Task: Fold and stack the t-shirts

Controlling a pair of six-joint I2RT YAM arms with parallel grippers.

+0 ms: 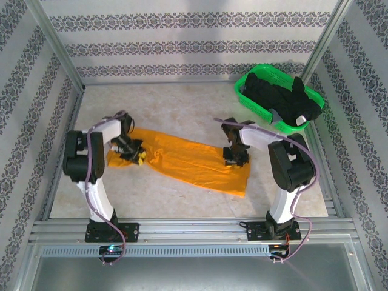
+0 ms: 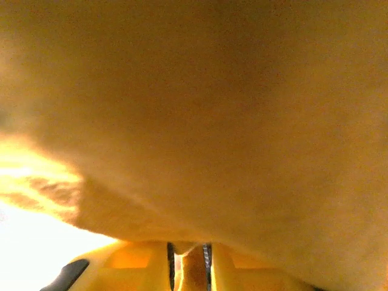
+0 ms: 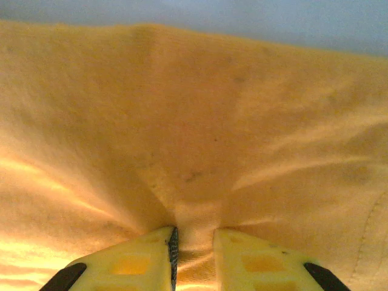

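Top external, mustard-orange t-shirt (image 1: 182, 160) spread mid-frame, left gripper (image 1: 137, 156) clamped on its left end, right gripper (image 1: 235, 160) part open near its right end

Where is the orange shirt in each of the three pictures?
Top view: the orange shirt lies spread across the table, between the two arms.
Left wrist view: it drapes across the picture, a bit pinched between the left fingers at the bottom.
Right wrist view: it spreads ahead, a fold between the right fingers.
Shared landmark: the finger spots; from above, left fingers near the shirt's left end, right fingers near its right.
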